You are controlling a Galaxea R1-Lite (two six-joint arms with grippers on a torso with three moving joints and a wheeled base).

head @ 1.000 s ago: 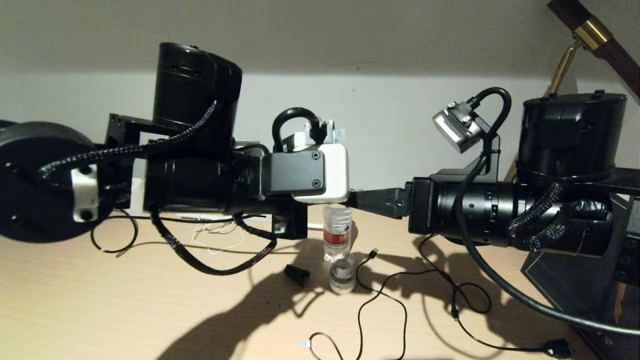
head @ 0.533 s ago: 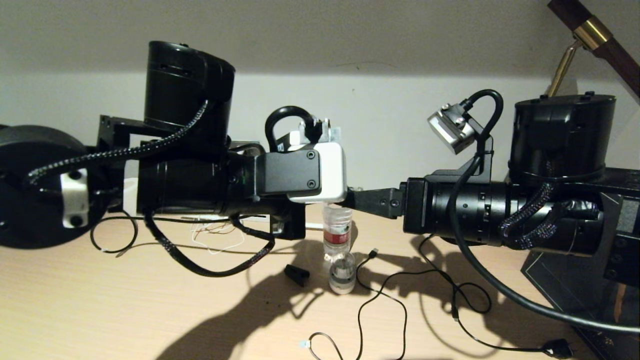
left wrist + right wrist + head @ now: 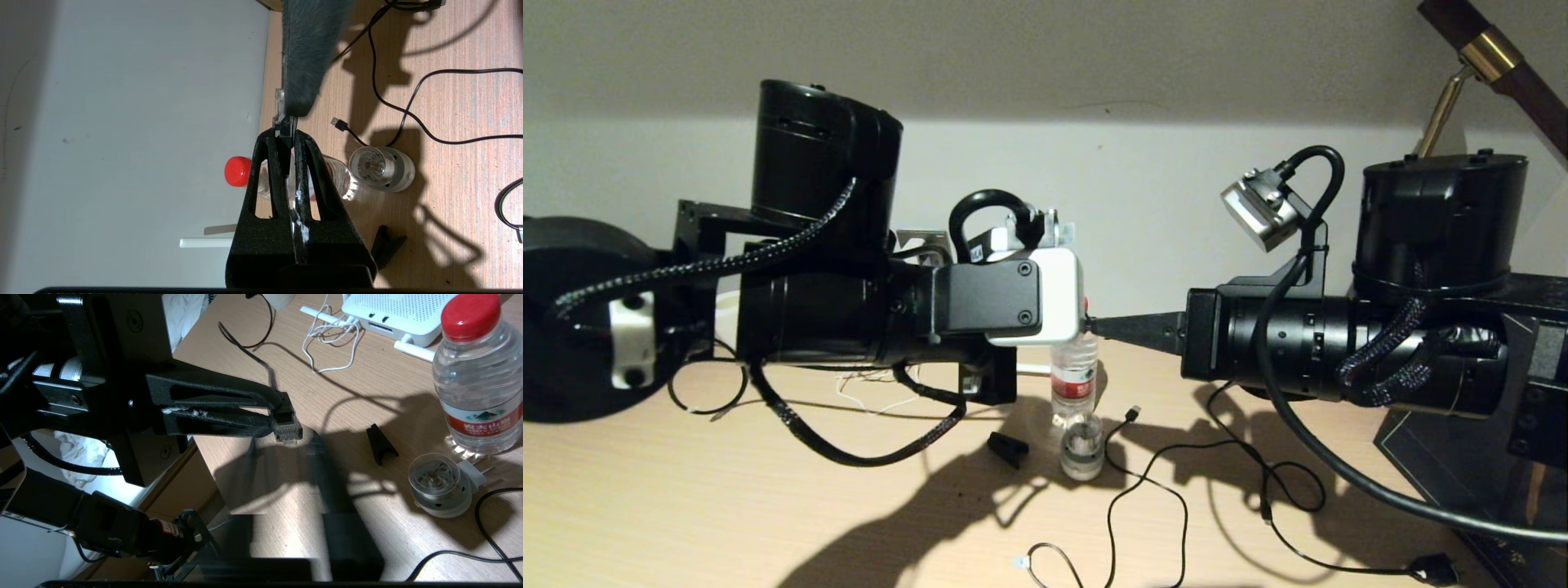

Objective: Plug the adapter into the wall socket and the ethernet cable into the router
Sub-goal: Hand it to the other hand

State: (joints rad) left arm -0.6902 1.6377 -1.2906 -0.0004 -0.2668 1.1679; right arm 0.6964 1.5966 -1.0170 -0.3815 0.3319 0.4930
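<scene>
The ethernet cable's clear-tipped plug [image 3: 288, 430] is pinched in my left gripper [image 3: 278, 413], which is shut on it above the desk; the tip [image 3: 279, 107] sticks out past the fingers. Its black cable [image 3: 261, 363] trails back over the wood. My right gripper [image 3: 284, 440] faces it, its blurred fingers [image 3: 333, 486] spread to either side of the plug, and one finger's tip [image 3: 300, 73] is right by the plug. In the head view the right gripper [image 3: 1098, 325] points at the left wrist. The router [image 3: 392, 312] lies at the back. The adapter and wall socket are hidden.
A red-capped water bottle [image 3: 1074, 376] stands mid-desk beside a small clear-domed plug-in [image 3: 1082, 445] and a black wedge [image 3: 1009, 447]. A black USB cable [image 3: 1131, 412] and another black cord with a plug [image 3: 1433, 567] sprawl to the right. A loose white cord [image 3: 327, 351] lies near the router. A dark box [image 3: 1445, 457] fills the right edge.
The left arm has drifted slightly to the left with the plug. The right gripper stays pointed at it, its outline in the head view looks slimmer, and its fingers are blurred with motion.
</scene>
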